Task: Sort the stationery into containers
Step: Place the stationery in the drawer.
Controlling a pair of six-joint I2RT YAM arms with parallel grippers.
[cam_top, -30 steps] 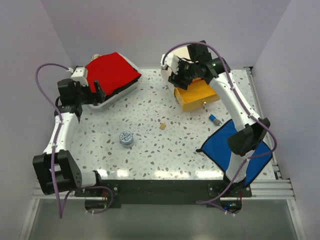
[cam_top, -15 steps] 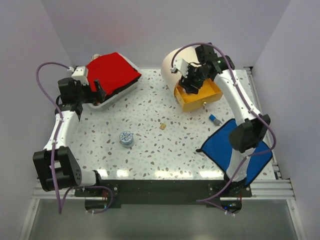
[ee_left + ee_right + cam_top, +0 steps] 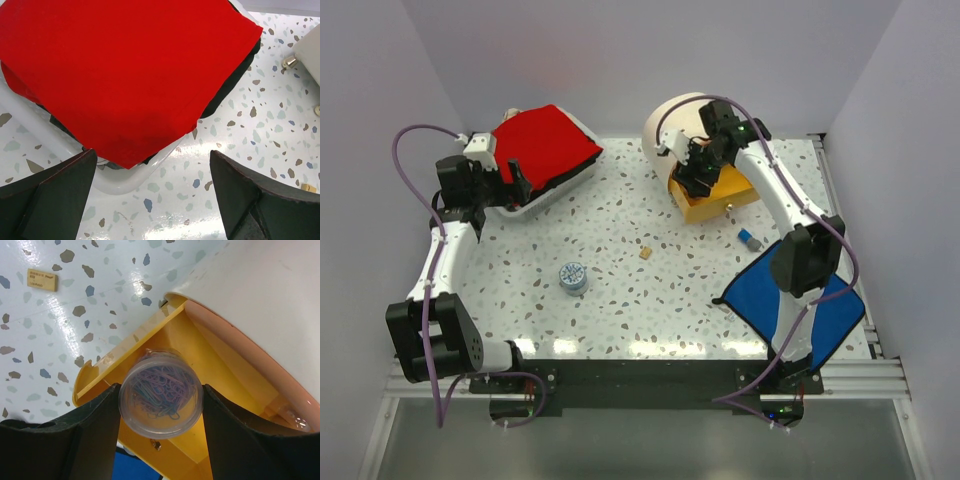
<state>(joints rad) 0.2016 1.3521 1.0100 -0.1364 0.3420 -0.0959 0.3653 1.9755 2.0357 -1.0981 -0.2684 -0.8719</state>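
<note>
At two o'clock over the yellow drawer [image 3: 235, 390], your right gripper [image 3: 160, 405] clamps a paperclip tub [image 3: 161, 390]; your left gripper [image 3: 150, 195] gapes wide, holding nothing.

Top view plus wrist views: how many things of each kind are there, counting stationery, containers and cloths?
Stationery: 4 (tape roll, tan block, blue stub, paper-clip tub)
Containers: 2 (cream drum, red-topped case)
Cloths: 2 (blue cloth, red cloth)
Total: 8

Speckled table [image 3: 620, 300] bears tape roll [image 3: 572, 277], tan cube [image 3: 646, 253], blue cloth [image 3: 757, 287].
</note>
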